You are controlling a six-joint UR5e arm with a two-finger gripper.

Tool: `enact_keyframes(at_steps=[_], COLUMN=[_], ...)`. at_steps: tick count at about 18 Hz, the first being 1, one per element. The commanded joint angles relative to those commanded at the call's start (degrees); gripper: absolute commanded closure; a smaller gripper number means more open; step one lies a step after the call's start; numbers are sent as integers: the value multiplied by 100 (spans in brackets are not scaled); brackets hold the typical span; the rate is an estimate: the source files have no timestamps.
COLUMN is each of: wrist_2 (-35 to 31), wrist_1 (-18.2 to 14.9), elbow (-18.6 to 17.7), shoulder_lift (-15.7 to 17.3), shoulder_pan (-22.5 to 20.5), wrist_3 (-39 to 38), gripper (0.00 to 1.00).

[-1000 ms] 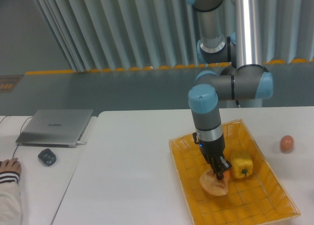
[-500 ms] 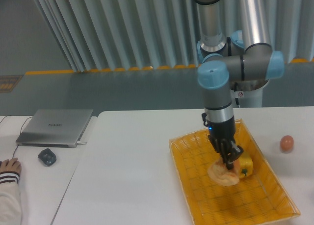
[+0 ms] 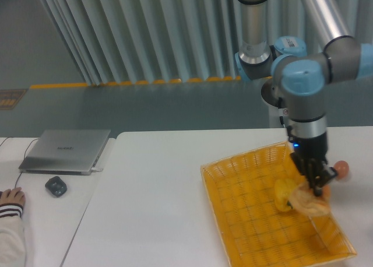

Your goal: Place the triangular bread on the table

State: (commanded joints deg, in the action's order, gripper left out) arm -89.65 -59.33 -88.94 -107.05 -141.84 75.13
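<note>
White table (image 3: 151, 185) carries the basket (image 3: 245, 220), above whose right rim the gripper (image 3: 317, 185) clasps the triangular bread (image 3: 309, 201) by its top edge; it looks light, soft and crushable.

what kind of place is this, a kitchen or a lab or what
Most likely a robotics lab or test room, not a kitchen: an industrial arm's gripper works over a yellow basket on a plain white table, with a laptop at a neighbouring desk.

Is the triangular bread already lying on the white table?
No, the triangular bread hangs from the gripper over the right side of the yellow basket, not on the table.
</note>
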Motion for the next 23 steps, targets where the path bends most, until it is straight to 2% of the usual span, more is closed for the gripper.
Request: enact_keyframes(at_steps=[4, 9, 13, 23], wrist_2=[106, 308, 440, 457], wrist_1=[0, -149, -149, -132], elbow=[-9, -26, -26, -26], shoulder_lift=[0, -9, -53, -272], shoulder_pan=[-405, -993, -1521, -2391], wrist_3=[518, 1397, 2189, 3639], gripper=[90, 90, 90, 90])
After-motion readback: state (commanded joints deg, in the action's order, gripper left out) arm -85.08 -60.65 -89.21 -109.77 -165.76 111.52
